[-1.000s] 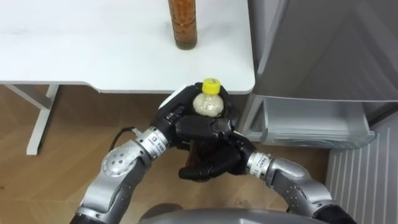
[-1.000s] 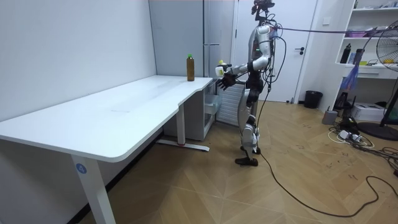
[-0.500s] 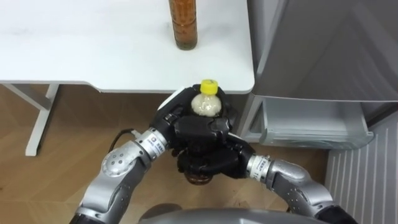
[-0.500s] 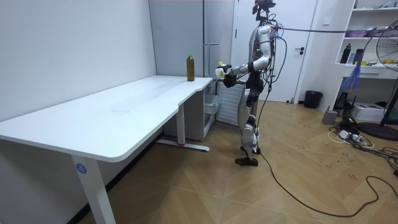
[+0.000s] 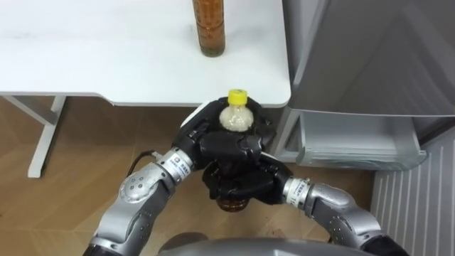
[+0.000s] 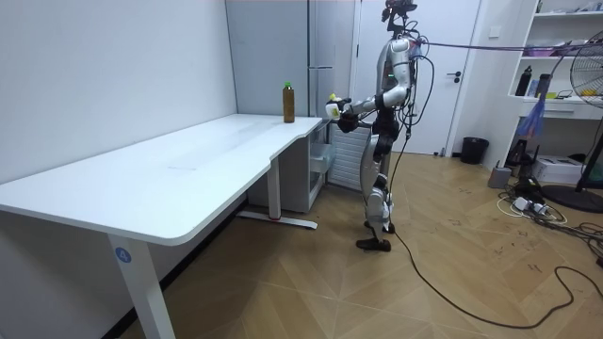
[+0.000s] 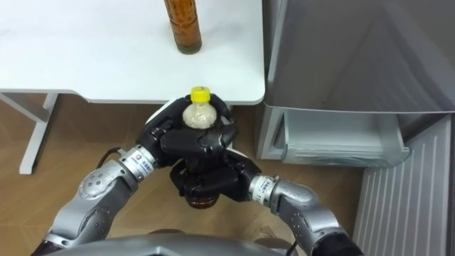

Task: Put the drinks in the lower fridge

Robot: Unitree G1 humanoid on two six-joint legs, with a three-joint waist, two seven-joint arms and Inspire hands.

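Closest in, the left hand (image 5: 222, 144) and the right hand (image 5: 245, 186) both grip a small bottle (image 5: 237, 118) in front of the robot's chest, above the floor (image 5: 71, 167) of herringbone wood. The left hand's black, glossy fingers curl round the bottle's shoulder just under the neck. The right hand's fingers wrap round the lower body, pressed close together, the two hands stacked and touching.

The bottle stands upright, its long axis vertical and its cap pointing up. It is clear rounded plastic with a yellow screw cap, pale and cloudy at the neck, and dark brown at the base showing under the right hand. Its middle is hidden by the fingers.

Just beyond the hands lies the rounded corner of a smooth white table (image 5: 106, 64). Farther back on it stands an amber bottle (image 5: 209, 32), upright, cylindrical, with speckled orange-brown contents.

Beside the table on the right rises a fridge (image 5: 370, 50) with flat, matt grey doors. A pale plastic drawer (image 5: 355, 142) juts out from its lower part.

In the room view the robot stands upright at the table's far end, facing the table, holding the bottle out before it.
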